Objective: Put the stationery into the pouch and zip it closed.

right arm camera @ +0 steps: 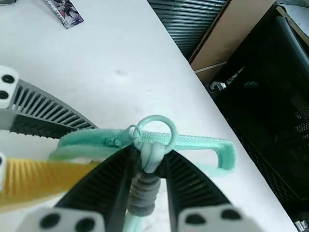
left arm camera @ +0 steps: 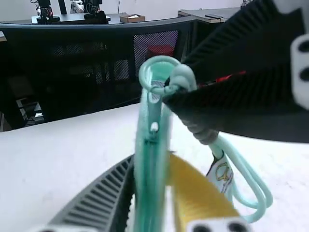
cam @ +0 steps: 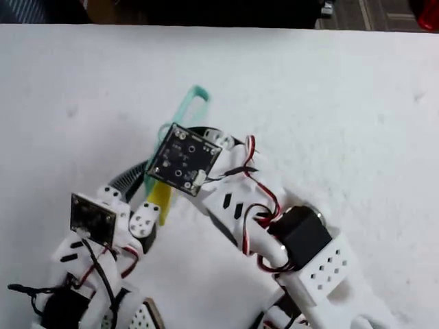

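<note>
The mint-green pouch (cam: 180, 113) stands on edge on the white table (cam: 329, 103). My left gripper (cam: 145, 185) is shut on the pouch (left arm camera: 147, 145), with its grey ribbed finger (left arm camera: 96, 203) on one side and its yellow finger (left arm camera: 193, 193) on the other. My right gripper (right arm camera: 147, 155) has black fingers shut on the zipper pull (right arm camera: 148, 162), just below the pull's ring (right arm camera: 155, 126). That same gripper (left arm camera: 176, 92) meets the top of the pouch in the left wrist view. In the high view the right arm's camera board (cam: 182, 157) covers the pouch's middle. No stationery shows.
A mint cord loop (left arm camera: 246, 188) and a small tag (left arm camera: 219, 174) hang off the pouch's right side. A small printed card (right arm camera: 65, 12) lies far off on the table. The table's far edge (cam: 206, 27) borders dark furniture. Open tabletop lies right of the arms.
</note>
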### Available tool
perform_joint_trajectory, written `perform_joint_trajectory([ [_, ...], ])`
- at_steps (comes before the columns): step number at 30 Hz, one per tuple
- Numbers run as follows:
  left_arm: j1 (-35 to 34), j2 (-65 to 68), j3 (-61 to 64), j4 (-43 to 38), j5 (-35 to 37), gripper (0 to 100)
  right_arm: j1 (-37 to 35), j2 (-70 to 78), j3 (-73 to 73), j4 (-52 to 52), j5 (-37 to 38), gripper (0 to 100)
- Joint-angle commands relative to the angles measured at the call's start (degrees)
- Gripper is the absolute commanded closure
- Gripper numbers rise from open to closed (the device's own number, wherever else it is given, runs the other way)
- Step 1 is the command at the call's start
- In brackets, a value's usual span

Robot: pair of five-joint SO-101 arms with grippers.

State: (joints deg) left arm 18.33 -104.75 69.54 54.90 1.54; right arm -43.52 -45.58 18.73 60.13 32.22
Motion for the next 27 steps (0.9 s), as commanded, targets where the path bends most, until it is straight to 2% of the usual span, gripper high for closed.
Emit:
perform_joint_trajectory([
  [1,1.5,0.2,-1.3,-4.0,-4.0,98,0.4,0.3,-2.3,-0.1,-0.1,98.1],
  [7,8.5,0.2,1.9,-4.0,-6.2,98,0.7,0.4,-2.5,-2.4,-0.1,98.1],
  [11,8.5,0.2,2.0,-3.7,-6.2,98,2.5,0.5,-2.5,-6.7,3.5,98.1],
  [18,8.4,0.2,1.7,-0.7,-6.2,98,11.1,0.6,-2.1,-5.2,5.5,98.1],
  [27,8.4,0.2,1.7,-0.6,-6.2,98,16.0,5.4,-2.1,-6.5,9.8,98.1],
])
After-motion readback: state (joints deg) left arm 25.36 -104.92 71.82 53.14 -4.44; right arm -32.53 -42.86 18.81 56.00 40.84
